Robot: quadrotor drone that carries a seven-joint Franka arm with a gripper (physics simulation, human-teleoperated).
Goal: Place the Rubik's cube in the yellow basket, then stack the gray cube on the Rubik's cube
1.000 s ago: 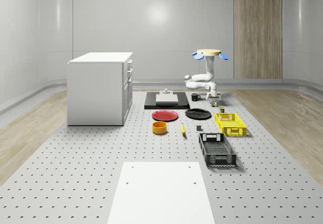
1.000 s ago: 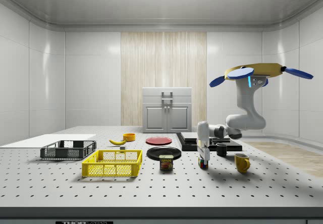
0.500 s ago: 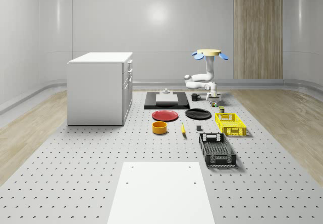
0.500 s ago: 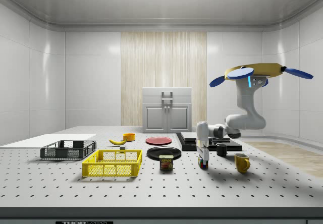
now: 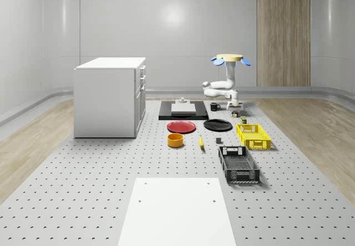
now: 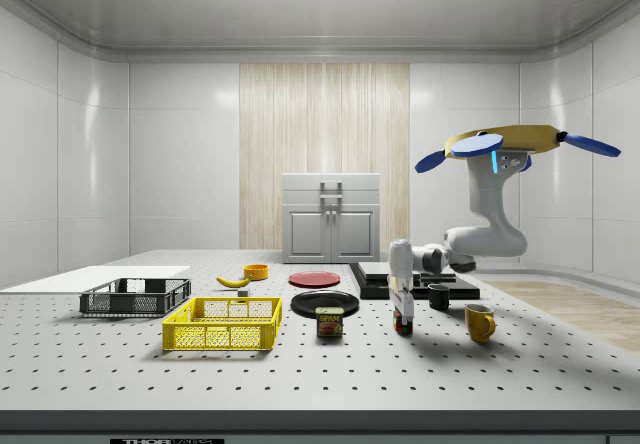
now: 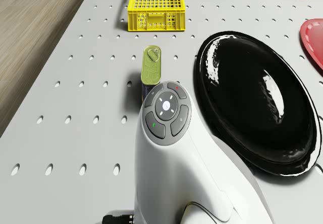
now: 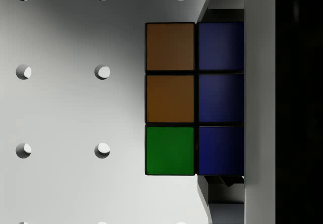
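Observation:
The Rubik's cube (image 8: pixel 194 98) sits between the two fingers of my gripper (image 8: pixel 222 98), which is shut on it. In the side view the gripper (image 6: pixel 402 309) points straight down and holds the cube (image 6: pixel 403 322) just above the table. The drone (image 6: pixel 510 142) hovers above the table's far right end in the whole-scene view (image 5: pixel 228 58), with the arm reaching down in front of it. The yellow basket (image 5: pixel 253 136) stands nearer the camera than the gripper (image 5: pixel 236 111). The small gray cube (image 5: pixel 218 141) lies to the basket's left.
A Spam can (image 7: pixel 150 67) stands close beside the gripper, and a black plate (image 7: pixel 257 98) lies next to it. A yellow mug (image 6: pixel 479 322), a black mug (image 5: pixel 214 106), a red plate (image 5: pixel 181 127), an orange bowl (image 5: pixel 175 140), a banana (image 5: pixel 201 142) and a black basket (image 5: pixel 238 164) are also on the table.
In the side view the gripper and the Rubik's cube have risen slightly off the table. The drone has stayed in place.

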